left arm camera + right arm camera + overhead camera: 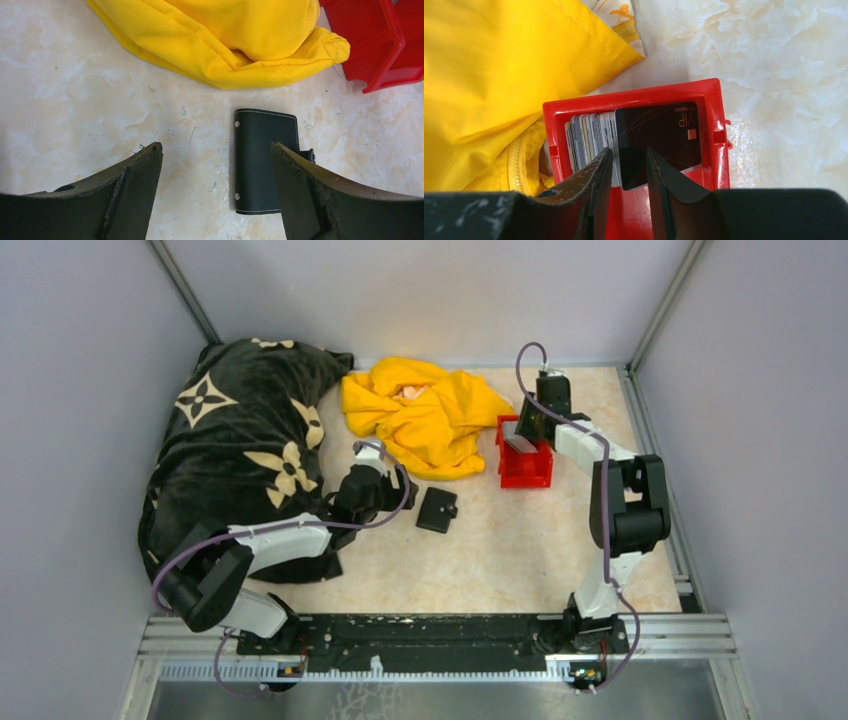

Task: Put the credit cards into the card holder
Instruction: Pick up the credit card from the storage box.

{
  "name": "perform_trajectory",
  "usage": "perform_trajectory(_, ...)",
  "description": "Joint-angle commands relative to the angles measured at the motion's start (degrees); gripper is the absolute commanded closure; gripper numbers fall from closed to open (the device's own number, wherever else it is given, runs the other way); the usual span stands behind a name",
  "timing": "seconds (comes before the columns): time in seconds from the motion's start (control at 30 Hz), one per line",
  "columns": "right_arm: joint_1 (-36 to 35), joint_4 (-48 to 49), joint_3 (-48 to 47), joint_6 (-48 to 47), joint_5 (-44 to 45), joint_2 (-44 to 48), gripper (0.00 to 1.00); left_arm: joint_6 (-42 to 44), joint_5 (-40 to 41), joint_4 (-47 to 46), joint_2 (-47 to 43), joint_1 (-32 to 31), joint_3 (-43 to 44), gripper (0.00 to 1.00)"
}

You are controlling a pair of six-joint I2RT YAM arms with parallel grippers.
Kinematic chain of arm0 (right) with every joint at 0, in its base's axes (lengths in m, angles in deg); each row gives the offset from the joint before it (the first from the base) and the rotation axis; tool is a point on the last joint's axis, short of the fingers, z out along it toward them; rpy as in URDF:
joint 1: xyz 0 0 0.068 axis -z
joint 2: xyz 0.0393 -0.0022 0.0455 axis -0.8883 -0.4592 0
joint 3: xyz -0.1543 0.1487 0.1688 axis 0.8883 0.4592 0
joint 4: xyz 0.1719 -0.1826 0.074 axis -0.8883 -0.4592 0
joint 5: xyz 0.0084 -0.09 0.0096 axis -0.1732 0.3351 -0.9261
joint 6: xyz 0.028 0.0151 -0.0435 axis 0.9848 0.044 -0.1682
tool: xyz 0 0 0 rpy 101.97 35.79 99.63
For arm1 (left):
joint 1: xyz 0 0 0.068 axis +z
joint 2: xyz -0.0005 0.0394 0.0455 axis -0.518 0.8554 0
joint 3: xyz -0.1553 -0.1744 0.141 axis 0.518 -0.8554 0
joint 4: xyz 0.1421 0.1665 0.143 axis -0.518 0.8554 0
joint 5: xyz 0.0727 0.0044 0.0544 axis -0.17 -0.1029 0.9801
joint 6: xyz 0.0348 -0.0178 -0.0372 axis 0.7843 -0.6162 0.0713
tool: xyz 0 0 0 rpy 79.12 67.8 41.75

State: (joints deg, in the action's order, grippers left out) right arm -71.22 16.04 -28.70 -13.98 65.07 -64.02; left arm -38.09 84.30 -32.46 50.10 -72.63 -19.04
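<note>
One card holder (437, 509), one bin (526, 479), one jacket (430, 420), one blanket (240, 430)

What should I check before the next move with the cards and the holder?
1. Right gripper over the cards in the bin: ok.
2. Dark card between its fingers: ok.
3. Grip on it firm: cannot tell.
4. Holder open: not ok, it lies closed.
5. Left gripper open: ok.
6. Left gripper centred on holder: not ok, holder sits toward one finger.
</note>
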Motion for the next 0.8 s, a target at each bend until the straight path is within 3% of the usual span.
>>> perform_trajectory(0.0,0.1,0.7,-2.8,0.1,-1.6,0.3,0.70,0.9,-0.9,-1.7,0.7,-0.1,1.4,0.15)
perform_trajectory(0.77,-0.7,-1.9,-4.1,-0.9,-1.2,5.3,0.82,-0.1,-1.6,-2.2,0.2,-0.1,1.2,0.14)
